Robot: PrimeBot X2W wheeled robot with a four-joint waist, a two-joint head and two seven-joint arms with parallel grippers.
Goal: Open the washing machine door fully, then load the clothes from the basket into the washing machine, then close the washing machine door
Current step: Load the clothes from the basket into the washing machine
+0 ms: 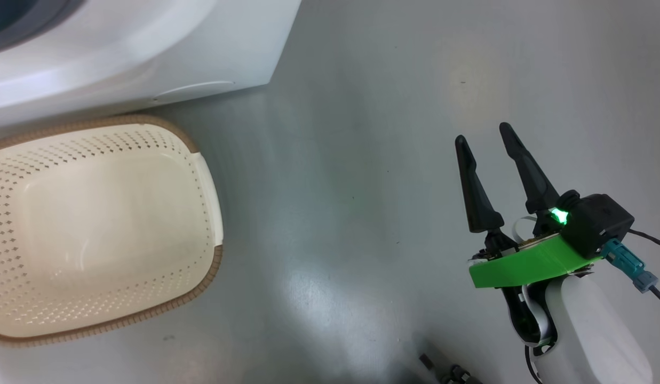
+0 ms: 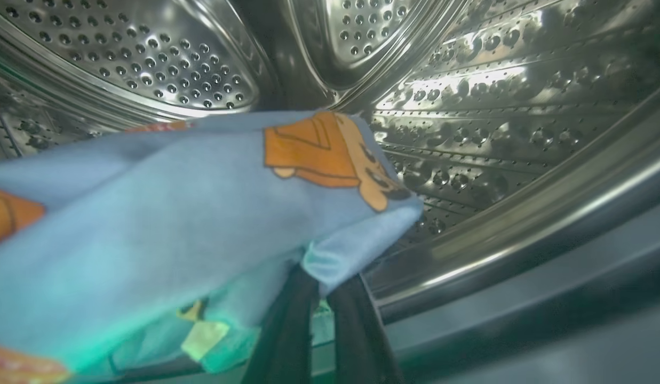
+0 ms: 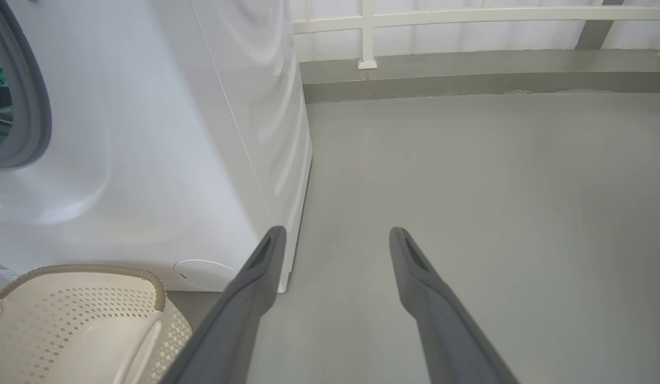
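Clothes (image 2: 148,213) clamped in L jaws, R jaws spread.

No legible text, label or number anywhere

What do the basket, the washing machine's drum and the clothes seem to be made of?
The basket: probably moulded plastic, cream, slightly glossy, with punched holes; its brown rim looks woven. The washing machine's drum: polished steel, judging by mirror-like reflections and perforations. The clothes: soft matte fabric, printed, folding loosely.
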